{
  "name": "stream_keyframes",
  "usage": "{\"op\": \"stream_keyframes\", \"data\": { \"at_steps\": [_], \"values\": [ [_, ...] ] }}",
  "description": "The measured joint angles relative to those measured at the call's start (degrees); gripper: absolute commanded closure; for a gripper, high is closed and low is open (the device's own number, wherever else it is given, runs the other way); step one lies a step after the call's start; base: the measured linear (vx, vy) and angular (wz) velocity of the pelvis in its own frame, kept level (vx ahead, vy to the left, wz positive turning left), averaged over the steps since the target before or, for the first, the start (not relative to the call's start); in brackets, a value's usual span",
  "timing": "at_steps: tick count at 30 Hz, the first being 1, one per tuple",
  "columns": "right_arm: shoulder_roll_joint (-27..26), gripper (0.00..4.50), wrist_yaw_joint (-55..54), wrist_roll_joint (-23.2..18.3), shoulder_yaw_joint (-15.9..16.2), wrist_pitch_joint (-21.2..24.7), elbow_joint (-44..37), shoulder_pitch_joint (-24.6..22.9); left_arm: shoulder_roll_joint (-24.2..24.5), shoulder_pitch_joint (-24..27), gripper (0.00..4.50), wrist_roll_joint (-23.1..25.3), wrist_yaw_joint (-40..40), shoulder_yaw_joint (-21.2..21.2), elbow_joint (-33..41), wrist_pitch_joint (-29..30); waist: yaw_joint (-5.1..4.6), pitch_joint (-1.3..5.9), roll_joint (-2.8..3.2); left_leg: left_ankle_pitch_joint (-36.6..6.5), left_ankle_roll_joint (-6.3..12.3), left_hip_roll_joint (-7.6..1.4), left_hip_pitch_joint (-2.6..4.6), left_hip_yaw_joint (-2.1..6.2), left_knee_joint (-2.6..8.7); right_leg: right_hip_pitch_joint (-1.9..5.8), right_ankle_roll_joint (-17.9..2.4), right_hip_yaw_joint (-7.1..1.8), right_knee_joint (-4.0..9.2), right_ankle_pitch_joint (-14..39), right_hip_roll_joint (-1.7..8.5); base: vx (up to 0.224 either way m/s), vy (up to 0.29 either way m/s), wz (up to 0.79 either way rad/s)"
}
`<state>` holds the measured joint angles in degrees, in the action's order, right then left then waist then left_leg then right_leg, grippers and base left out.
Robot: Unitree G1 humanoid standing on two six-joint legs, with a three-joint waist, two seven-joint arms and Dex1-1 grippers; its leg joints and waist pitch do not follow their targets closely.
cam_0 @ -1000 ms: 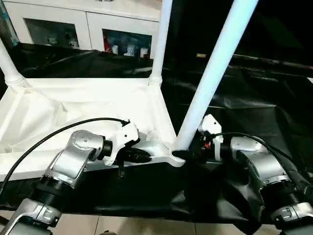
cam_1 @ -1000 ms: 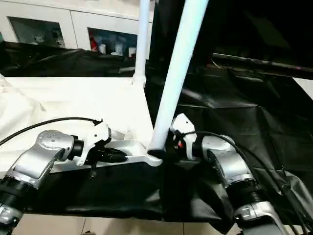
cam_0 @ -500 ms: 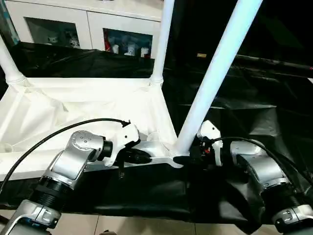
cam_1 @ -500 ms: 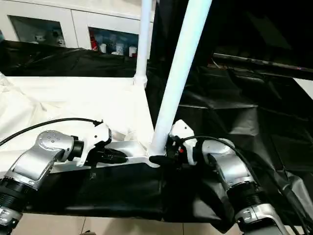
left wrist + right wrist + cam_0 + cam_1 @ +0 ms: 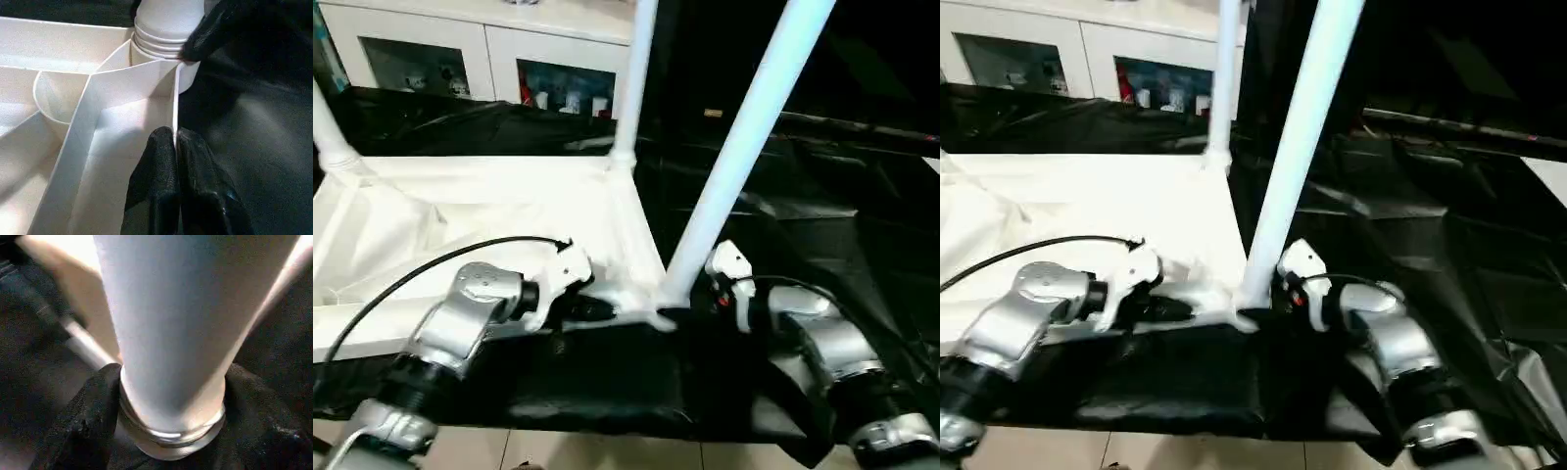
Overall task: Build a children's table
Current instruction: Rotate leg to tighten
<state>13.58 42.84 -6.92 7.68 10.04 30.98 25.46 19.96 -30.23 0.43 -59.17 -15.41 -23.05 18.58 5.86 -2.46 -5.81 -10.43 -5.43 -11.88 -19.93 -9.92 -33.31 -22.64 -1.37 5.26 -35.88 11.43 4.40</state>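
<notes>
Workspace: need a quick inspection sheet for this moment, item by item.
Surface: black-covered work table, cover wrinkled.
Job's things: white tabletop lies underside up; three legs stand in corner sockets: near leg, far leg, left leg.
Clutter: nothing seen.
Grippers: left gripper shut on the tabletop's rim beside the near socket; right gripper has its fingers on either side of the near leg's base, both fingers against it.
Cables: black cable arcs over the left forearm; another at the right wrist.
Surroundings: white glass-door cabinet behind.
</notes>
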Motion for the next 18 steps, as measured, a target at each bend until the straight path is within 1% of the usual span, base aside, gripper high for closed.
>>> {"op": "stream_keyframes", "data": {
  "at_steps": [2,5,7,9,13,14,15,16,18],
  "values": [
    [-3.53,1.74,-9.46,0.42,-2.59,1.57,1.97,1.44,-3.53,-2.41,4.5,1.62,5.18,-0.04,-3.87,-0.15,-0.18,0.0,0.01,0.0,0.0,0.0,-0.03,0.03,-0.19,-0.01,0.06,-0.02,0.01,-0.11,0.02,0.0,0.0,0.0],
    [-7.23,1.75,-18.64,0.43,-5.29,2.92,3.63,2.65,-7.14,-4.84,4.5,2.85,10.21,-0.26,-8.04,-0.6,-0.1,0.03,0.11,0.0,0.0,0.02,-0.02,0.06,-0.25,0.02,0.1,-0.02,0.03,-0.14,0.03,0.0,0.0,0.0],
    [-9.6,1.75,-24.86,0.7,-6.96,3.19,5.58,4.44,-9.32,-6.67,4.5,4.18,13.31,-0.39,-11.51,-2.42,-0.04,0.08,0.22,0.0,0.0,0.02,-0.03,0.07,-0.26,-0.03,0.12,-0.02,0.03,-0.16,0.04,0.0,0.0,0.0],
    [-10.39,1.75,-28.07,1.33,-7.25,2.8,6.44,5.13,-10.3,-7.59,4.5,5.21,14.75,-1.24,-13.48,-4.29,0.2,0.09,0.28,0.0,0.0,0.02,-0.07,0.07,-0.24,-0.06,0.13,-0.02,0.04,-0.16,0.04,0.0,0.0,0.0],
    [-10.82,1.75,-29.72,2.07,-7.3,1.88,6.77,5.29,-10.71,-8.11,4.5,6.02,15.33,-1.29,-14.97,-6.42,0.5,0.07,0.49,0.0,0.0,0.02,-0.07,0.07,-0.2,-0.07,0.16,-0.02,0.05,-0.14,0.04,0.0,0.0,0.0],
    [-10.83,1.19,-29.62,2.0,-7.48,1.78,6.76,5.27,-10.62,-8.11,4.5,6.07,15.45,-1.28,-15.09,-7.06,0.52,0.04,0.55,0.0,0.0,0.02,-0.07,0.06,-0.2,-0.08,0.17,-0.02,0.05,-0.13,0.04,0.0,0.0,0.0],
    [-10.83,1.05,-29.3,1.85,-7.77,1.72,6.76,5.22,-10.52,-8.11,4.5,6.12,15.53,-1.33,-15.35,-7.84,0.55,0.03,0.57,0.0,0.0,0.02,-0.08,0.06,-0.2,-0.1,0.18,-0.02,0.05,-0.13,0.04,0.0,0.0,0.0],
    [-10.82,1.05,-28.71,1.81,-7.83,1.63,6.68,5.04,-10.45,-8.11,4.5,6.23,15.53,-1.39,-15.57,-8.46,0.55,0.03,0.55,0.0,0.01,0.02,-0.09,0.06,-0.18,-0.11,0.18,-0.02,0.04,-0.13,0.04,0.0,0.0,0.0],
    [-10.75,0.69,-27.88,1.77,-7.84,1.25,6.36,4.61,-10.37,-8.11,4.5,6.53,15.57,-1.4,-16.03,-9.62,0.58,0.02,0.58,0.0,0.0,0.02,-0.09,0.06,-0.12,-0.12,0.19,-0.02,0.05,-0.13,0.04,0.0,0.0,0.0]
  ]
}}
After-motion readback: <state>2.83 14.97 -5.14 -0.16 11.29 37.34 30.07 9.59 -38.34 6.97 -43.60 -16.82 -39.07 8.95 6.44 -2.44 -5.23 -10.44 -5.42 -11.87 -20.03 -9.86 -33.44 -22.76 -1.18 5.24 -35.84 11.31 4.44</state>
